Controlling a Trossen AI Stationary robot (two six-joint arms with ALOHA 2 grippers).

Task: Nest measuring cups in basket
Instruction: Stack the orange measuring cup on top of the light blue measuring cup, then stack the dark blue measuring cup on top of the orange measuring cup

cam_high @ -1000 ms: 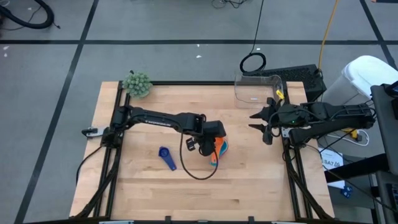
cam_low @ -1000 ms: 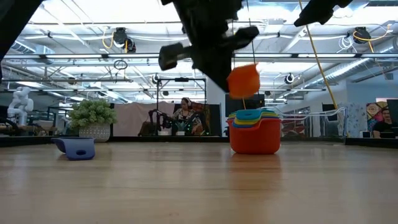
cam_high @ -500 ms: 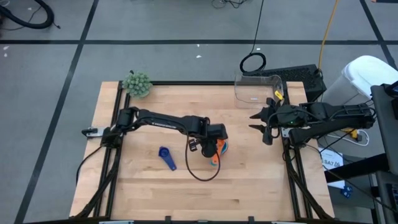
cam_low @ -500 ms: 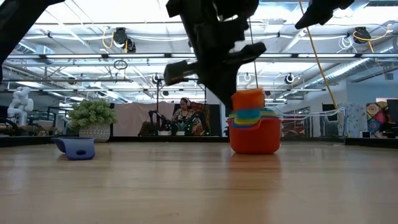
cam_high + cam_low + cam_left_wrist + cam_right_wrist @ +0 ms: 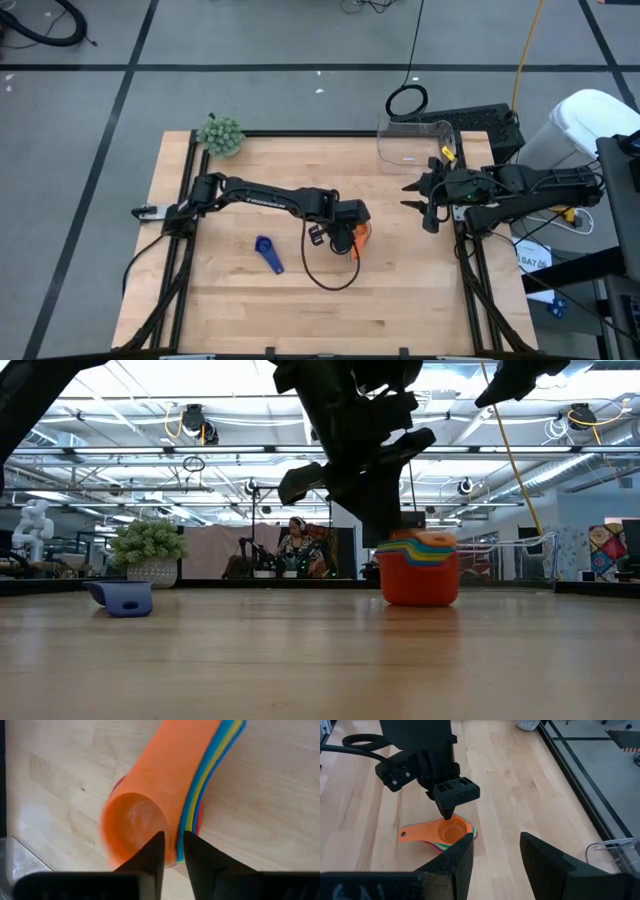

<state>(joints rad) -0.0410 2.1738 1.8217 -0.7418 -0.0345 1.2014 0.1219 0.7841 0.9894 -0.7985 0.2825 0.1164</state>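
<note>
A stack of nested measuring cups (image 5: 420, 575) stands on the table right of its middle, the red one at the bottom and the orange cup (image 5: 135, 825) on top. My left gripper (image 5: 347, 237) points down into the stack and is opening to release the orange cup. One dark blue cup (image 5: 268, 253) sits on its own on the table to the left. The clear basket (image 5: 415, 143) stands at the far right corner. My right gripper (image 5: 415, 196) hovers open and empty at the right edge. My left gripper is letting go of the orange cup's wall at the rim (image 5: 172, 827), one finger (image 5: 155, 850) inside the bowl and one outside. The fingers come from above, pointing down. The cup sits upright inside the stack, which rests on the table.
A potted green plant (image 5: 220, 133) sits at the far left corner. The stacked cups' handles (image 5: 407, 834) stick out to one side. Bare wood lies between the stack and the basket and along the near edge.
My left gripper has gone down and a little toward the table's right edge with the orange cup. The cup hung clear above the stack and now sits nested in its top. The stack has slid slightly to the right.
</note>
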